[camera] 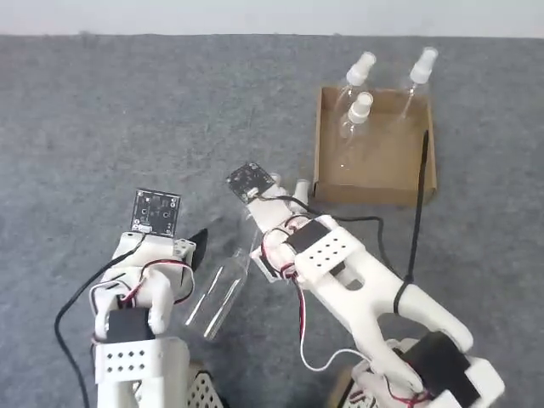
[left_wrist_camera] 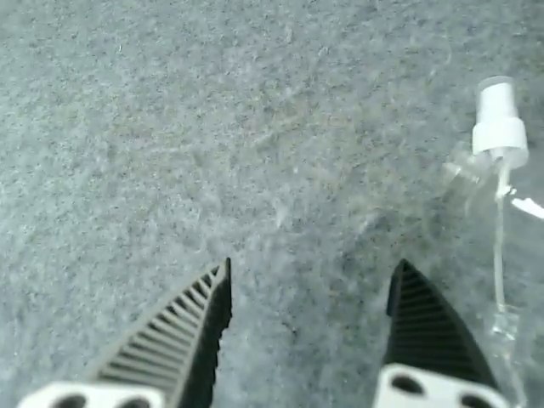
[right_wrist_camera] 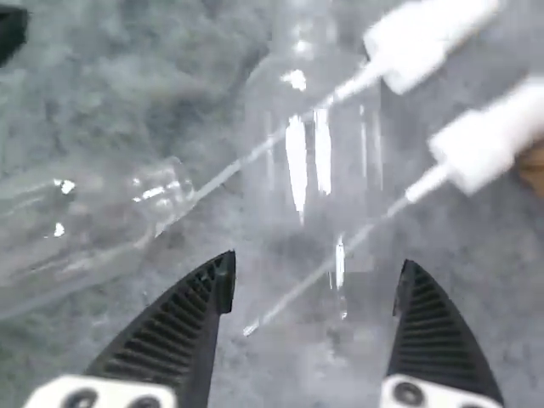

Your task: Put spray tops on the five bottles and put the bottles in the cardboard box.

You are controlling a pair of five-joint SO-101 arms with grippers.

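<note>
Near the near-left corner of the worktop [camera: 85, 127] the left claw [left_wrist_camera: 313, 265] hangs over the grey fabric with its jaws apart, holding nothing. Just to its right an uncapped clear bottle [camera: 219, 293] lies on its side, neck toward the middle of the worktop. The right claw [right_wrist_camera: 317, 260], jaws likewise spread and empty, hovers over that neck, a second clear bottle [right_wrist_camera: 310, 127] and two loose spray tops [right_wrist_camera: 421, 38] — the dip tube of one points at the lying bottle's mouth. Three capped bottles [camera: 361, 106] lie in the cardboard box [camera: 374, 194] toward the far-right corner, so the step in hand looks like the right claw picking up one of the two bottles left. To fit a spray top later I would close on the white head, not the thin tube, which would likely bend or slip. The other claw should steady the bottle around its body, since smooth round plastic will probably roll. The tube should be lined up with the mouth before pushing down. No label, brand or writing can be read on bottles, tops or box — all look plain.
</note>
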